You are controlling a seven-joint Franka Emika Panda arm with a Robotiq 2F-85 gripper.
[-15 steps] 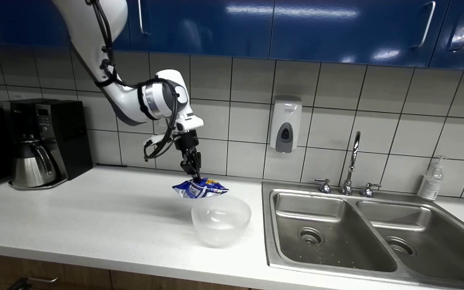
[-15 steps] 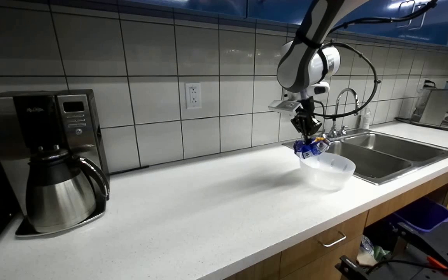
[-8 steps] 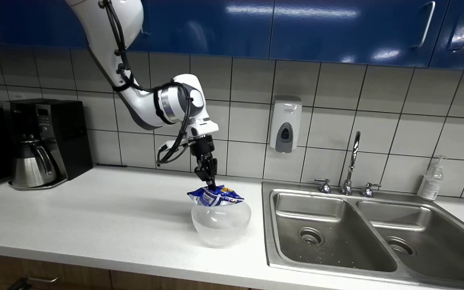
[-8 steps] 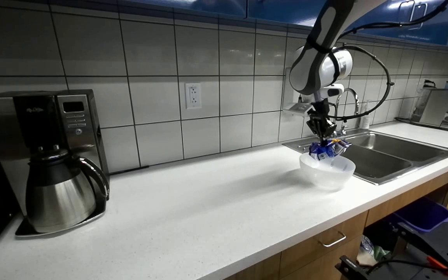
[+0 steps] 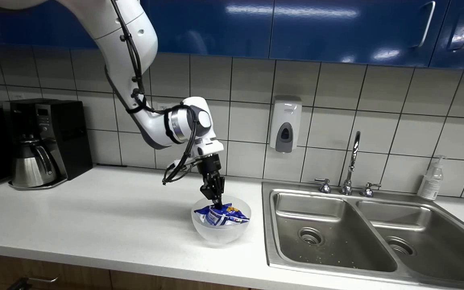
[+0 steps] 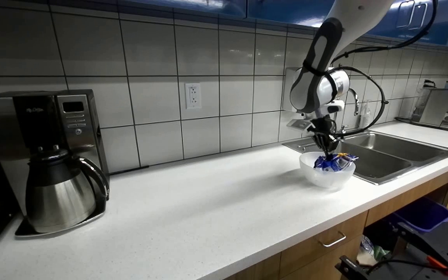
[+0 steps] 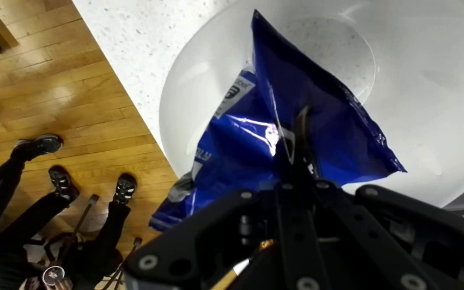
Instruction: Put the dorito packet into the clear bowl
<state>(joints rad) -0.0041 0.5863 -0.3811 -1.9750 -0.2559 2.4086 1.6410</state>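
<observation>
The blue chip packet (image 5: 223, 216) is inside the mouth of the clear, frosted bowl (image 5: 218, 235), with its ends near the rim. In an exterior view the packet (image 6: 333, 163) sits partly below the rim of the bowl (image 6: 321, 179). My gripper (image 5: 218, 205) points down into the bowl, shut on the packet's pinched middle. In the wrist view the packet (image 7: 236, 149) bulges on both sides of the gripper (image 7: 302, 165), over the bowl (image 7: 425, 100); one end of it reaches past the bowl's edge. The fingertips are hidden in the packet's folds.
The double steel sink (image 5: 270, 225) lies just beside the bowl, with a faucet (image 5: 351, 169). A soap dispenser (image 5: 286, 125) hangs on the tiled wall. A coffee maker (image 6: 64, 186) stands at the counter's far end. The counter's front edge (image 6: 282, 245) is near the bowl.
The gripper has carried the packet toward the sink side, over the bowl, and then down. The packet was above the rim before and is now lowered into the bowl. The bowl has not moved.
</observation>
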